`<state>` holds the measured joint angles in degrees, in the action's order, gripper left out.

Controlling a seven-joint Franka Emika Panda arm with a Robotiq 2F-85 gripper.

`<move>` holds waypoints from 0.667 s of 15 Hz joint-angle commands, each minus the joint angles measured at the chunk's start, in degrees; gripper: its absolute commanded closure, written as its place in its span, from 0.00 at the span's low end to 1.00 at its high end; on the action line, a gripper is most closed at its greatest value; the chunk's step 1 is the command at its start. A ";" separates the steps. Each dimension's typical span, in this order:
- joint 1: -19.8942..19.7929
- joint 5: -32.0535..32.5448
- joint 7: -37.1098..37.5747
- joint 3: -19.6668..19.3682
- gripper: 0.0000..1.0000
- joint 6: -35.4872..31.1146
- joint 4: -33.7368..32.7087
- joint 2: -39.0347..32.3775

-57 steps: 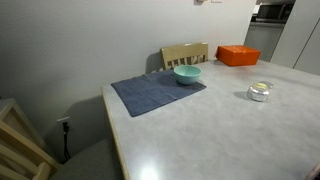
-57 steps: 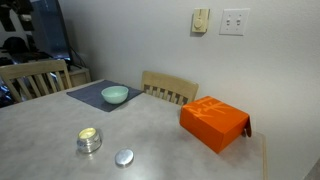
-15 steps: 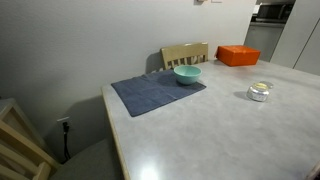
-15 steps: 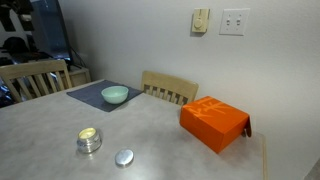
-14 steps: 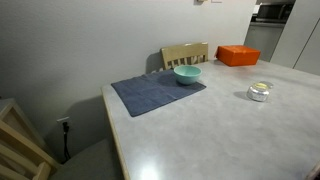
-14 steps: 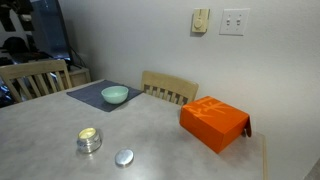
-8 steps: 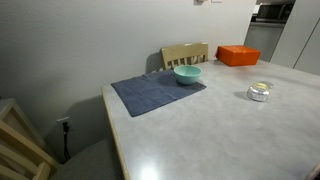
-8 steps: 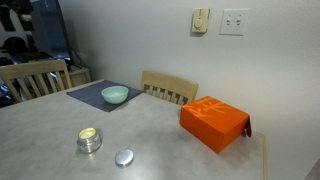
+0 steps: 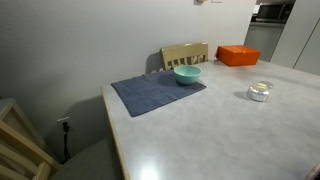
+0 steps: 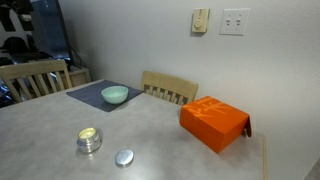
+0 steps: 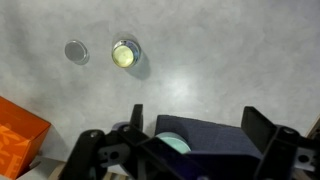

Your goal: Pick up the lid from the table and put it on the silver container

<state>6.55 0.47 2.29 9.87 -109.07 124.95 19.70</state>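
1. The gripper shows in the wrist view, entering from the bottom edge and hanging above the table.
2. The fingers are spread wide with nothing between the pads. The gripper is empty and touches nothing.
3. The lid is a small flat grey disc lying on the bare table. It sits well beyond the fingertips, up-frame, and off to the outside of the frame-left finger. It also shows in an exterior view.
4. The silver container stands upright beyond the tip of the frame-left finger, well apart from it. Its top is uncovered and pale yellowish. It shows in both exterior views.
5. The lid lies just beside the container with a narrow gap between them, not touching. It is on the side farther from the gap between the fingers.
6. The teal bowl sits on the blue mat, low in the frame between the finger bases and partly hidden by the gripper body. In an exterior view the bowl is on the mat at the far table edge.
7. The orange box is at the lower frame-left corner, outside the frame-left finger. It rests on the table.
8. A wooden chair stands behind the table, between the bowl and the box.
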 commanded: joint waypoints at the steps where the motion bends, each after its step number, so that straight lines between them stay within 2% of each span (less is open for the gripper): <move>1: -0.23 2.42 2.37 0.09 0.00 -2.00 0.45 0.16; 4: -1.70 5.36 4.51 -1.43 0.00 -6.55 1.96 2.31; 7: -3.82 5.28 7.73 -4.36 0.00 -13.40 5.58 5.56; 8: -3.20 2.30 4.98 -6.08 0.00 -13.23 5.21 5.36; 9: -3.03 4.40 6.43 -3.96 0.00 -10.52 2.34 3.07; 10: -3.26 4.12 6.02 -4.64 0.00 -10.71 2.65 3.57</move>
<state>3.78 4.81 8.47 4.77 -119.88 127.72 23.30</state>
